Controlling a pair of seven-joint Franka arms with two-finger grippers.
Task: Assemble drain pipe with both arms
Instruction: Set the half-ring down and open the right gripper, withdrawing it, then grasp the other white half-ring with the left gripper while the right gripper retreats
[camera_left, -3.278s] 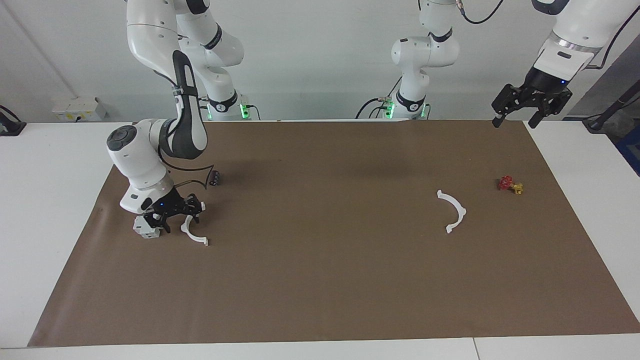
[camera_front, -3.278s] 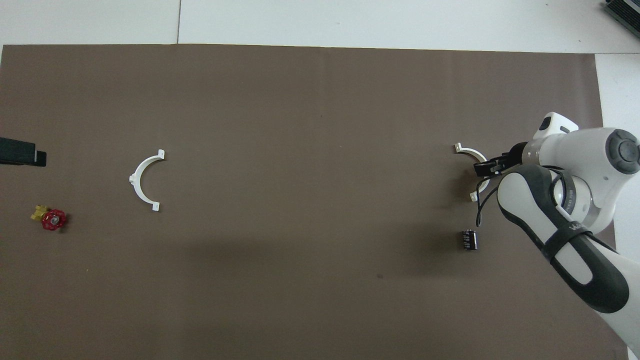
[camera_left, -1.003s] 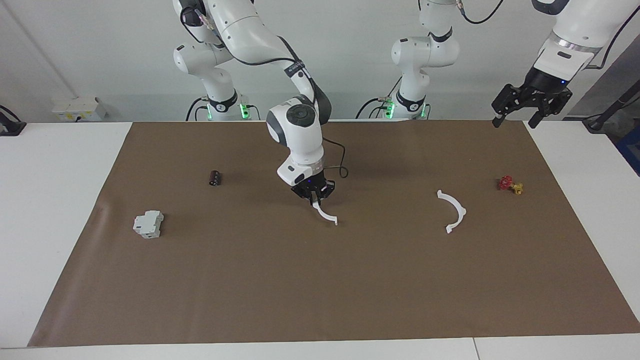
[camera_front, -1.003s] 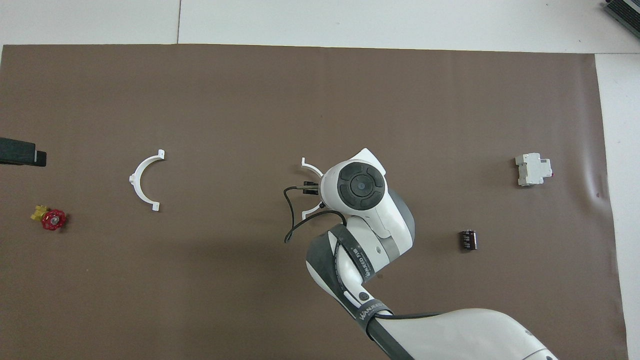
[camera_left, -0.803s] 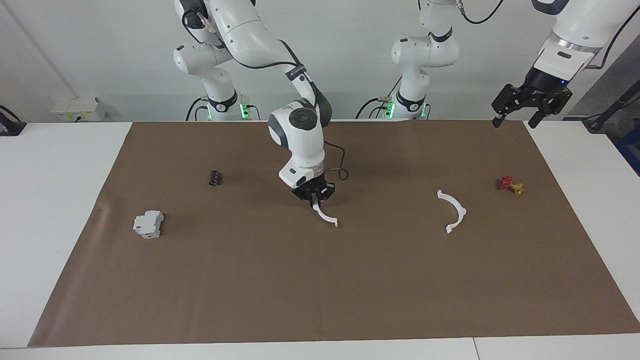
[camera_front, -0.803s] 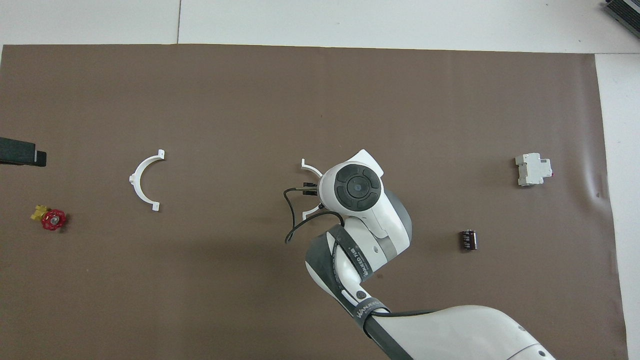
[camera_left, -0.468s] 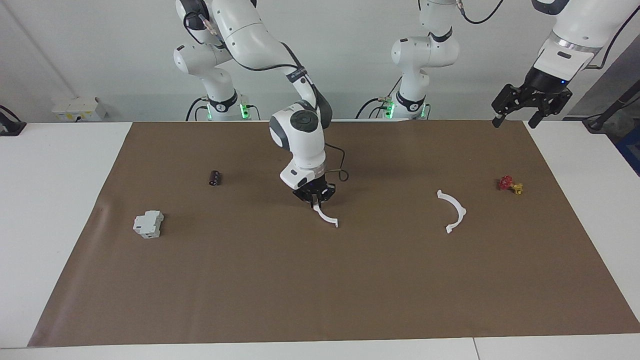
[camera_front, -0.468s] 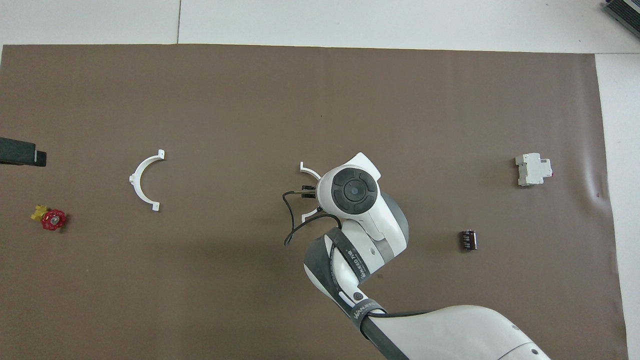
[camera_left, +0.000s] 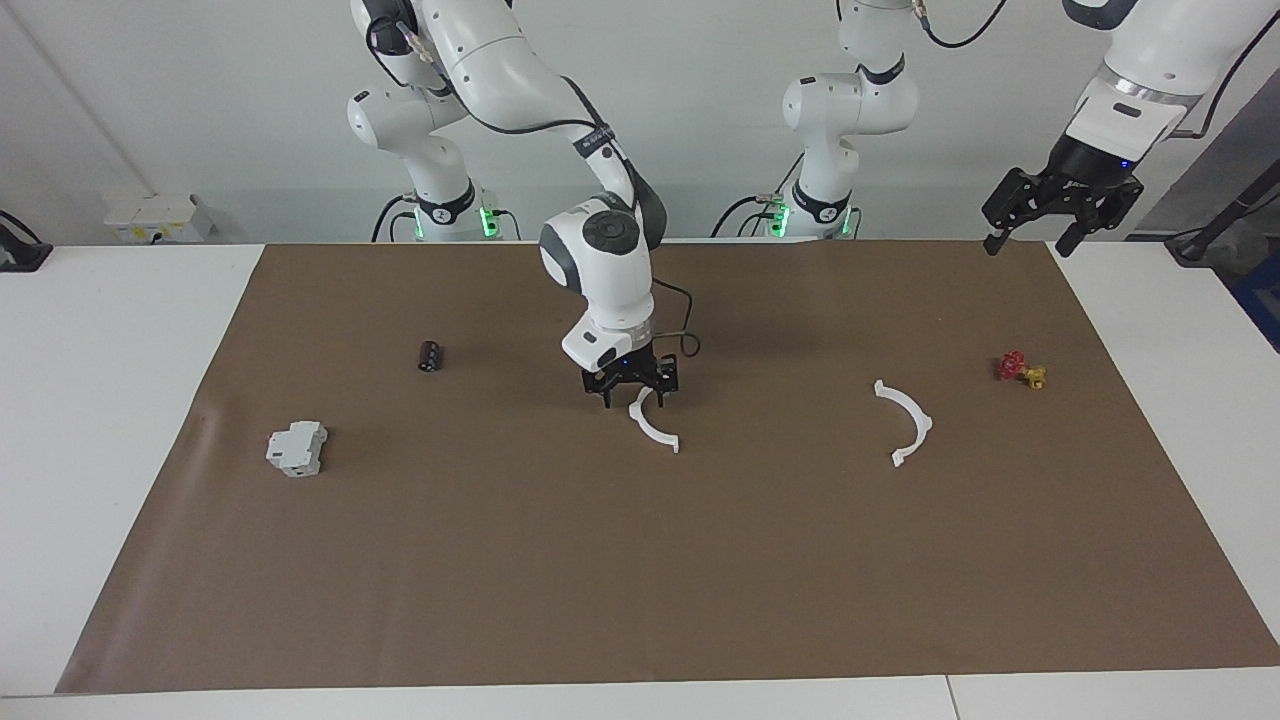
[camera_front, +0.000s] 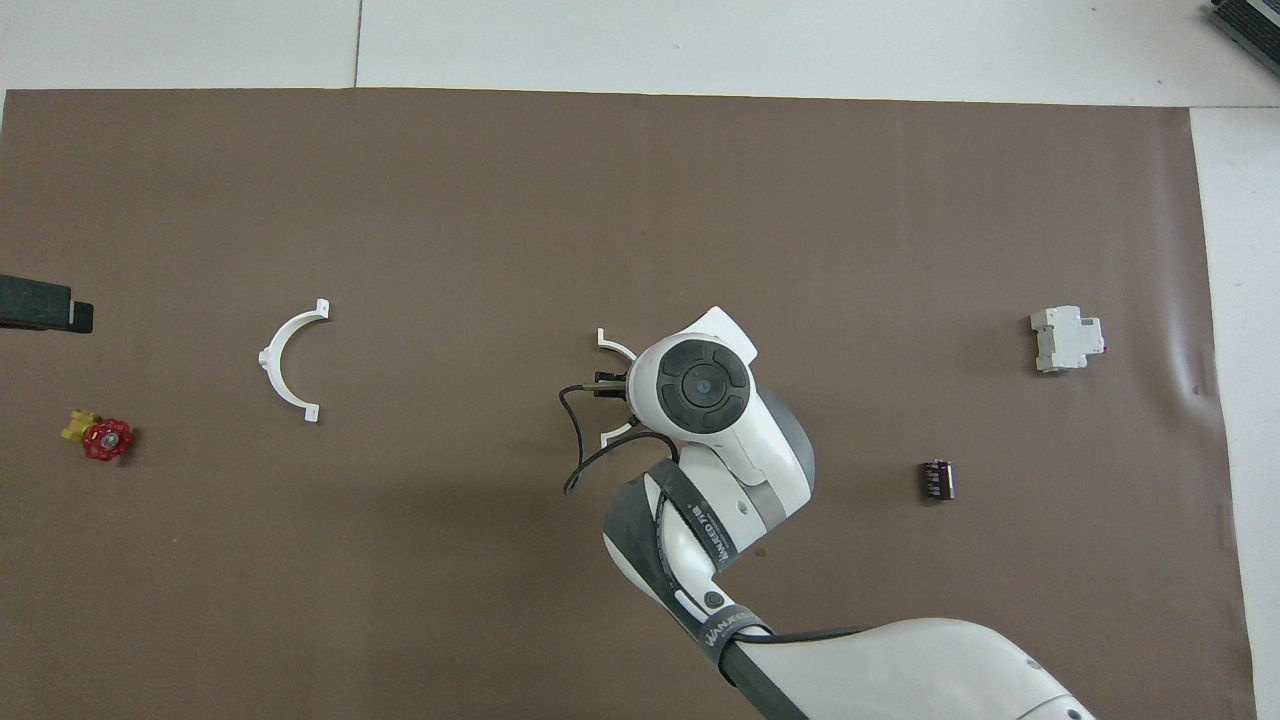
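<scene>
**Two half-rings apart on the mat, one just under the right claw**

Near the middle of the desk (camera_left: 120, 330), on the brown mat (camera_left: 640, 580), one white half-ring (camera_left: 655, 424) lies flat. The right claw (camera_left: 632, 392) stands directly above the middle of its arc, fingers spread wide, gripping nothing; the half-ring rests on the mat between and just below the fingertips. In the overhead view the arm's wrist hides most of this piece, and only its two tabbed ends (camera_front: 610, 342) show.

The second half-ring (camera_left: 905, 422) lies flat toward the left arm's end of the desk, well apart from the first. Its open side faces the first piece, so the two arcs appear to open toward each other along the desk's long axis.

The left claw (camera_left: 1060, 205), fingers open and empty, waits high over the mat's corner at its own end. It is much the nearer to the second half-ring, which lies out from that corner toward the desk's middle.

Judgement: joining the ring calls for the left arm to bring the second piece along the long axis to meet the first.

Unrelated items: a red and yellow valve (camera_left: 1020, 369), a grey block (camera_left: 297, 448), a black cylinder (camera_left: 429, 355).
</scene>
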